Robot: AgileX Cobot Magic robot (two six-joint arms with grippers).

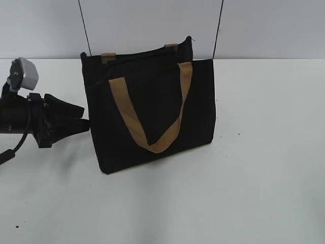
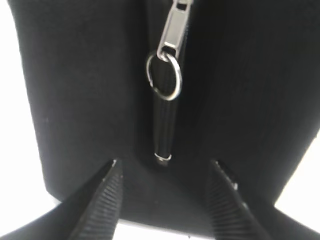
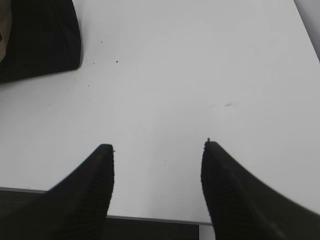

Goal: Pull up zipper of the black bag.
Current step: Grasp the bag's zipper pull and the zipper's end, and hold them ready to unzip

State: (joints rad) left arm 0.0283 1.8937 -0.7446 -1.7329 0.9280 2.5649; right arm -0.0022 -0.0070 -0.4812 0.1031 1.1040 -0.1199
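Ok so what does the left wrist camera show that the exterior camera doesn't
Only the left wrist view shows the zipper close up: its silvery pull tab with a metal ring hanging from it, and the left hand open, its fingers either side of the zipper's lower end.

Only the exterior view shows the whole black bag standing on the white table, its tan handle looping down the front, and the left arm at the bag's left side.

Both show the bag's black fabric and the left hand close against it.
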